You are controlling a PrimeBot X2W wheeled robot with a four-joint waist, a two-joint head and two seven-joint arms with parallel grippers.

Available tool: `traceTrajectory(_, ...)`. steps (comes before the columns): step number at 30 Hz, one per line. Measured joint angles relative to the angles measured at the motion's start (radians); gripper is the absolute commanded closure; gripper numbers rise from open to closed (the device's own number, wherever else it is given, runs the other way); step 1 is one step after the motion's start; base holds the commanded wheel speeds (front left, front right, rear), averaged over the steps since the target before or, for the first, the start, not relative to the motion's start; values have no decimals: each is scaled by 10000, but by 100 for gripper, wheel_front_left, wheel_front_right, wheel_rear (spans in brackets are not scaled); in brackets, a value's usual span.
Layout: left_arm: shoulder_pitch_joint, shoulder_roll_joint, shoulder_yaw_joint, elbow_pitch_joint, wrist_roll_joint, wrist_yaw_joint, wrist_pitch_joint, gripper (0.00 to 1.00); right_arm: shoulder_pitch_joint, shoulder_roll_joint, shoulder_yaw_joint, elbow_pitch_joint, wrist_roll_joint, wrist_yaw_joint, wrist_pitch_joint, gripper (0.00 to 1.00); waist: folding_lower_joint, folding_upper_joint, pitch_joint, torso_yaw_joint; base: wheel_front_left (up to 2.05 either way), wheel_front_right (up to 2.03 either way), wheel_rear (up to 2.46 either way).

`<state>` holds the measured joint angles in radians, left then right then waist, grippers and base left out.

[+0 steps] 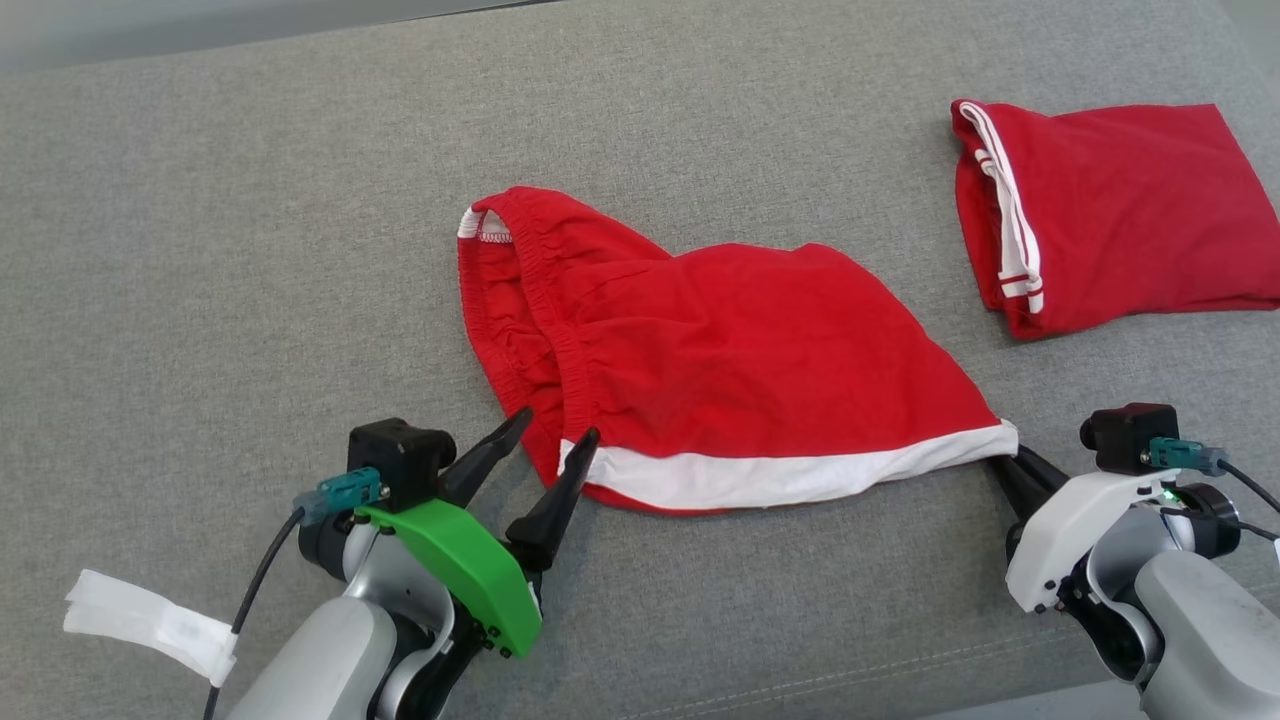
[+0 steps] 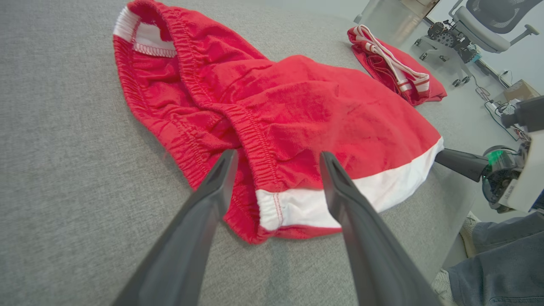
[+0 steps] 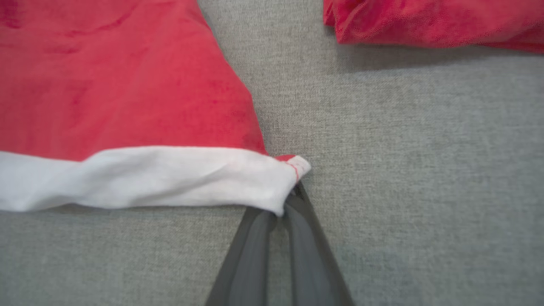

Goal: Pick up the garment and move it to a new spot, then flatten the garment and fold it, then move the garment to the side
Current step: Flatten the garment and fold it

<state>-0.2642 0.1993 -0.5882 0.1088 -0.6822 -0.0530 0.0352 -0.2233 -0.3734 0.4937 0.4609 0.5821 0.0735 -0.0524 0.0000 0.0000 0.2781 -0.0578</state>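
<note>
**Right fingers pinch the hem corner, left fingers stand open**

In the head view we see the red shorts (image 1: 740, 350) spread on the grey cushion (image 1: 200, 250). Our left gripper (image 1: 558, 424) is wide open and holds nothing, its fingertips either side of the near corner where the waistband meets the white hem. Our right gripper (image 1: 1000, 462) is closed on the opposite hem corner. A folded red garment (image 1: 1120, 210) lies well beyond the right fingers, apart from the shorts.

In the left wrist view the waistband runs up between our spread fingers (image 2: 212, 191).

In the right wrist view our two fingers (image 3: 250, 250) meet on the white hem corner, with the shorts stretching away to their left.
</note>
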Motion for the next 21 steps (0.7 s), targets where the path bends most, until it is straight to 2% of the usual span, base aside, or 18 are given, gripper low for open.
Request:
traceTrajectory(4,193,0,-31,-211,-244,-13,228,2,-55,6,25,81,0,56,-10,100,0,0,0,6,0,0,0)
traceTrajectory(8,327,71,-180,-151,-359,-15,512,35,-174,31,61,148,0,65,-13,100,0,0,39,-21,0,0,0)
traceTrajectory(10,353,40,-205,-130,-456,-82,535,41,-198,40,79,173,-2,104,-69,100,0,0,62,-41,0,0,0)
traceTrajectory(11,356,-15,-186,-92,-556,-82,558,50,-205,52,86,188,-2,136,-100,100,0,0,76,-52,0,0,0)
traceTrajectory(17,354,13,-205,221,-523,-79,757,58,-380,140,165,274,-2,144,-127,100,0,0,148,-147,0,0,0)
traceTrajectory(21,348,46,-119,403,-523,-71,784,59,-440,196,192,345,-2,176,-194,100,0,0,170,-224,0,0,0)
